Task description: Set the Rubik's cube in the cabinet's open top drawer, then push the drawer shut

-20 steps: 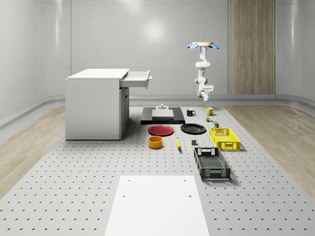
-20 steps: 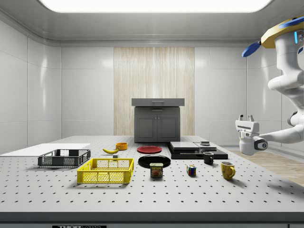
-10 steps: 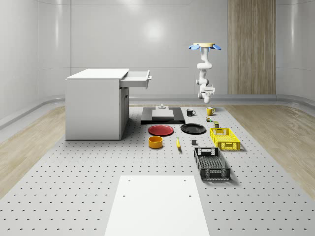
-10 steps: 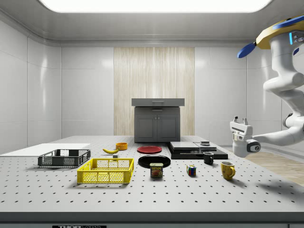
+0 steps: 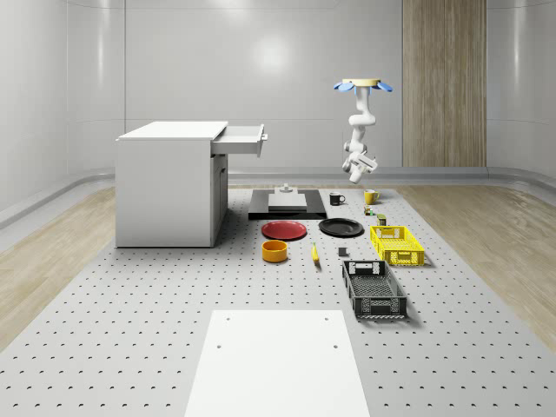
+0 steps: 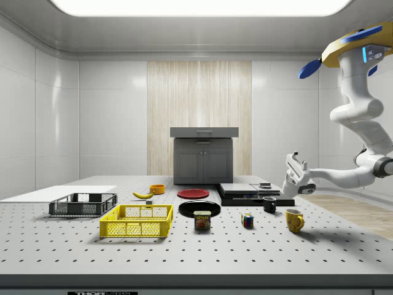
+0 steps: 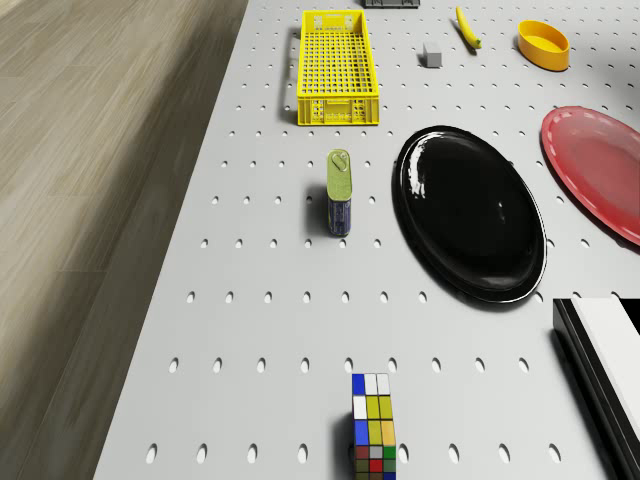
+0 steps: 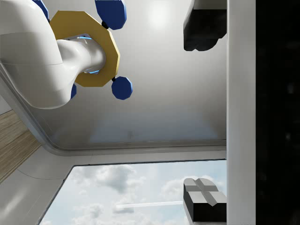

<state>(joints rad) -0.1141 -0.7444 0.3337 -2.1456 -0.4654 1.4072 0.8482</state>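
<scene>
cube: Rubik's cube [image 6: 247, 220], multicolour stickers, stands on the counter [image 6: 184, 252], below the end effector [image 6: 293, 168]
end effector: fingers spread, empty, tilted upward, in the air
drone: drone [image 5: 361, 85] hovers above the counter's far end
near cube: spam can [image 7: 340, 192], black mug [image 6: 269, 204], yellow mug [image 6: 294, 220]
drawer: top drawer [image 5: 239, 140] open on cabinet [image 5: 169, 182], well apart from the end effector
wrist view: looks up at the ceiling

Whole-scene view: high, far back, facing down the grey perforated desk [image 5: 130, 330] toward the white cabinet [image 5: 169, 187]. Side view: low at the desk edge, facing across it. Both share the yellow mesh basket [image 6: 136, 220]. Drone view: steeply downward, close. Wrist view: upward toward the ceiling.
</scene>
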